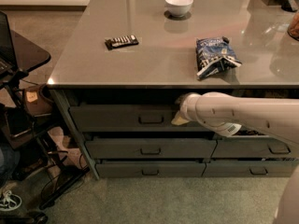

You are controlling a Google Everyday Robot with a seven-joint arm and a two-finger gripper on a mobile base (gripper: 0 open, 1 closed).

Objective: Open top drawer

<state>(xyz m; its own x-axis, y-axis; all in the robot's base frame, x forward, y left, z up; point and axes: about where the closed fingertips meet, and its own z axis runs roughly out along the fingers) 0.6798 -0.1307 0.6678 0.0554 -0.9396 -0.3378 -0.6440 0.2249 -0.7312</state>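
The top drawer (117,118) runs 9-to-3 beneath the table (140,64) edge. Its loop handle (151,119) lies at 9 o'clock from the gripper (179,119), which sits against the front's right end. Whether the gripper is open or gripping, I cannot tell.

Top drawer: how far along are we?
Done: the approach. The claw is at the right end of the top drawer front, just under the table edge.
In hand: getting a hold there; the claw is right of the handle, not on it.
Left: the pull. None of the drawer's interior shows, so it looks shut or barely out.
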